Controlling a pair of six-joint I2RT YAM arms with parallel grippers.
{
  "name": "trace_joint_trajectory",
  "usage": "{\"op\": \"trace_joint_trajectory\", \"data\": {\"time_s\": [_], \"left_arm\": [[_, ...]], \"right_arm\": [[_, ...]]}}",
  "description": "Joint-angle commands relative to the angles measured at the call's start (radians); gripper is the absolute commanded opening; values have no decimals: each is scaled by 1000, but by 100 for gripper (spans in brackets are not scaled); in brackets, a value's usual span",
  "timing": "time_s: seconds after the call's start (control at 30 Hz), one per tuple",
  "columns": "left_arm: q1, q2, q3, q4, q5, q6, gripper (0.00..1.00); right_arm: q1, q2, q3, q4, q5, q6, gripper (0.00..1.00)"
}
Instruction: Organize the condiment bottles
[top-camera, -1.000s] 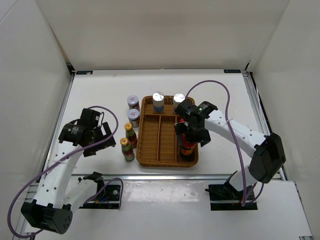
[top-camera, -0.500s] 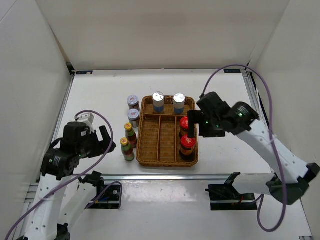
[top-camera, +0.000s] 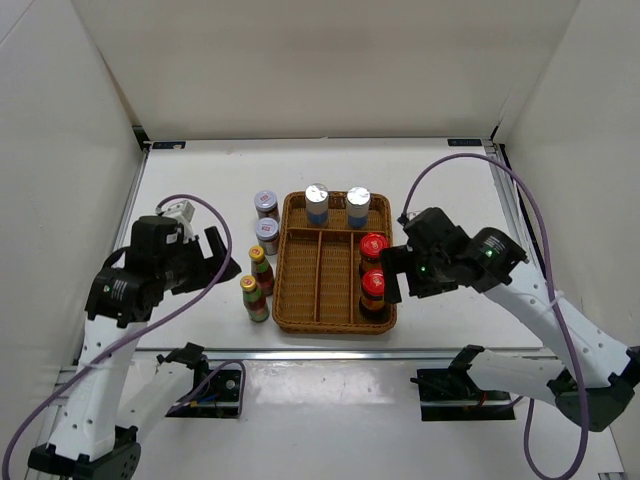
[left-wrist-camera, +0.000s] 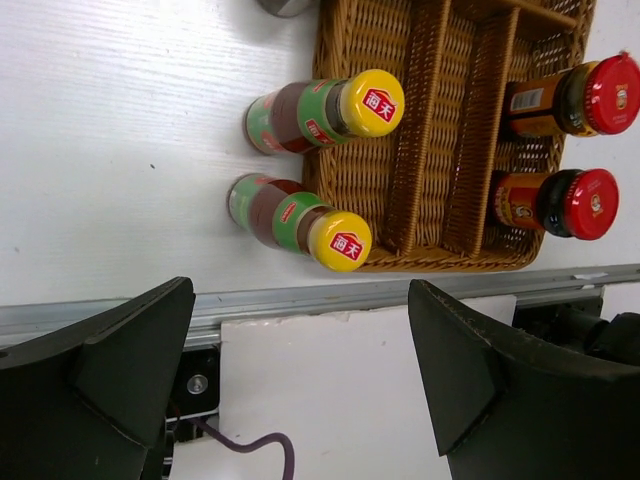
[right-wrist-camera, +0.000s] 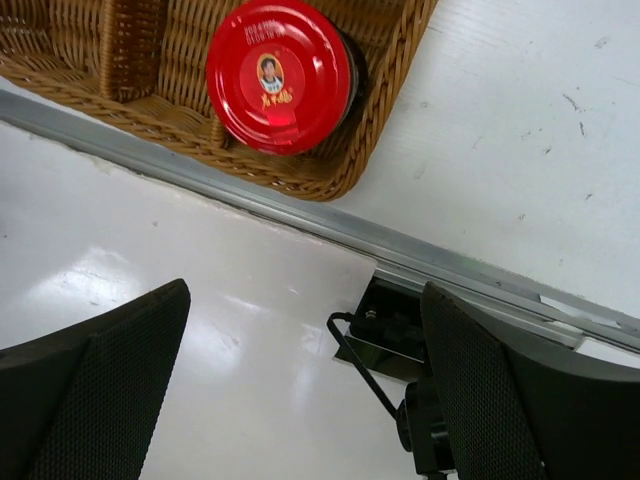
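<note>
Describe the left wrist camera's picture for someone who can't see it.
Two yellow-capped bottles stand on a white table beside a wicker tray, which holds two red-capped bottles. The open left gripper shows dark fingers along the bottom edge.

Right hand (top-camera: 392, 277) now clear of the near red-capped bottle (top-camera: 373, 284)

The left arm (top-camera: 100, 340) bends up and inward, its left gripper (top-camera: 222, 262) pointing toward the centre with jaws spread wide and empty, while the right arm (top-camera: 545, 310) reaches in from the opposite side, its right gripper (top-camera: 390, 272) likewise spread wide, gripping nothing.
</note>
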Motion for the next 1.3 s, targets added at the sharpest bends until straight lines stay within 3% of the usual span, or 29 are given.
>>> {"op": "trace_joint_trajectory", "data": {"time_s": [0.0,0.27,0.43,0.67,0.83,0.97,1.27], "left_arm": [[-3,45,20,1,36,21,100],[-3,90,14,27,-40,64,98],[-3,94,-62,108,-1,36,98],[-59,134,-40,142,-2,110,98],[-105,222,18,56,66,138,96],[-172,269,70,-13,7,138,95],[-227,332,32,-62,-46,89,95]], "right_arm": [[-3,-39,-47,38,-27,-29,99],[-3,-36,-110,58,-27,-62,99],[-3,19,-109,67,-17,-90,99],[-23,116,-88,76,-58,-154,99],[-32,116,-107,76,-67,-164,99],[-41,116,-131,76,-87,-173,99],[-60,88,-200,104,-109,-173,99]]}}
